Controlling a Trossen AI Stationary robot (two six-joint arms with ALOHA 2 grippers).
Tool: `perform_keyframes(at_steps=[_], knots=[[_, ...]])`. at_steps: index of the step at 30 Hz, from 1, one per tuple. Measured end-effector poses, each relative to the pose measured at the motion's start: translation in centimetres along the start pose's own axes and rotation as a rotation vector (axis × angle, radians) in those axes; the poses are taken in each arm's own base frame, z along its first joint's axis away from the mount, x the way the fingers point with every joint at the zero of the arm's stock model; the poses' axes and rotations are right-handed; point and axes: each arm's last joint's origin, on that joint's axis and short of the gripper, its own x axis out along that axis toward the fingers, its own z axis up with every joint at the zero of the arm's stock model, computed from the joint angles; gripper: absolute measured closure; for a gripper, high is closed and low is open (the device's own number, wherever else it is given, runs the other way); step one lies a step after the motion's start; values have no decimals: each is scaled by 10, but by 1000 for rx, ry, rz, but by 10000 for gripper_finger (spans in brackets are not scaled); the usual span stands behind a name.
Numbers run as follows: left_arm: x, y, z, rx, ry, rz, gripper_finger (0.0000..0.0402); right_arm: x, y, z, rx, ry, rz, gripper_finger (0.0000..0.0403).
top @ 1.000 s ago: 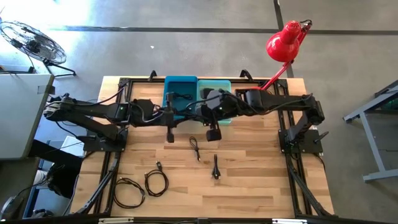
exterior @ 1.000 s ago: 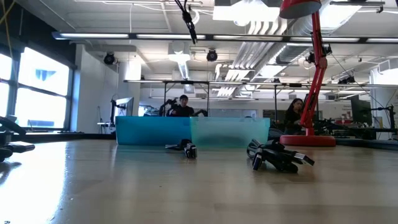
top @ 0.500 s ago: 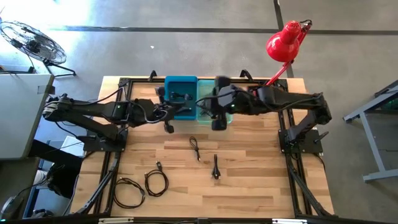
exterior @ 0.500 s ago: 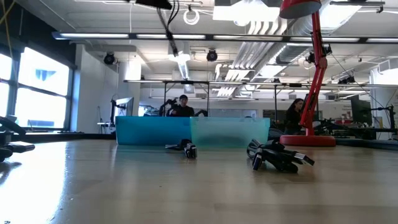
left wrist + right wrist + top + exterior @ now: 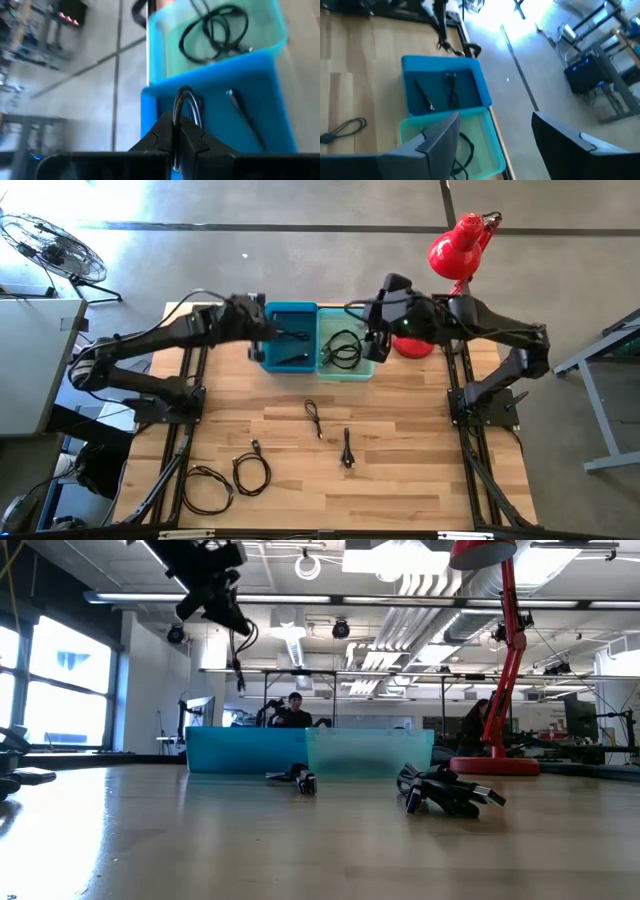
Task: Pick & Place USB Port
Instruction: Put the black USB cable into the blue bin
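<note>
**Left claw held a cable over the blue bin; right claw stood open by the green bin**

From above, the wooden counter [image 5: 400, 470] carried two bins side by side at its far edge: a blue bin [image 5: 290, 337] and, touching it on the right, a green bin [image 5: 346, 340]. The left claw [image 5: 254, 352] sat at the blue bin's left rim. The right claw [image 5: 374, 343] was at the green bin's right edge. A coiled black cable [image 5: 342, 349] lay in the green bin, and thin dark cables lay in the blue one. On the open counter lay a short cable [image 5: 314, 418], a USB plug [image 5: 346, 450] and two coiled cables [image 5: 250, 474] near the front left. A red lamp [image 5: 455, 248] stood at the far right corner.

At counter height, the left claw [image 5: 215, 595] hung high with a thin cable [image 5: 238, 652] dangling from it above the blue bin [image 5: 245, 750]. The green bin [image 5: 370, 753] stood beside it, and the USB plug [image 5: 303, 778] and a cable bundle [image 5: 445, 790] lay in front.

The left wrist camera showed its fingers [image 5: 177, 134] closed together on a looped cable [image 5: 185, 105] over the blue bin [image 5: 270, 95].

The right wrist camera showed its fingers [image 5: 437, 137] spread wide apart, holding nothing, over the green bin [image 5: 487, 150].
</note>
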Motion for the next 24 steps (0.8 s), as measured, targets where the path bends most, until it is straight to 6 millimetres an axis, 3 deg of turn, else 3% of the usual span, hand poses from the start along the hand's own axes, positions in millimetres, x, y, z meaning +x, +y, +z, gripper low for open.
perform_keyframes(at_steps=[8,16,24], knots=[[24,24,-29,-92,36,-27,401,18,-14,-14,34,89,35,179],[55,17,-35,-102,45,-160,397,50,-14,-34,7,172,33,191],[61,15,-37,-60,61,-161,340,57,-12,-32,25,110,94,192]])
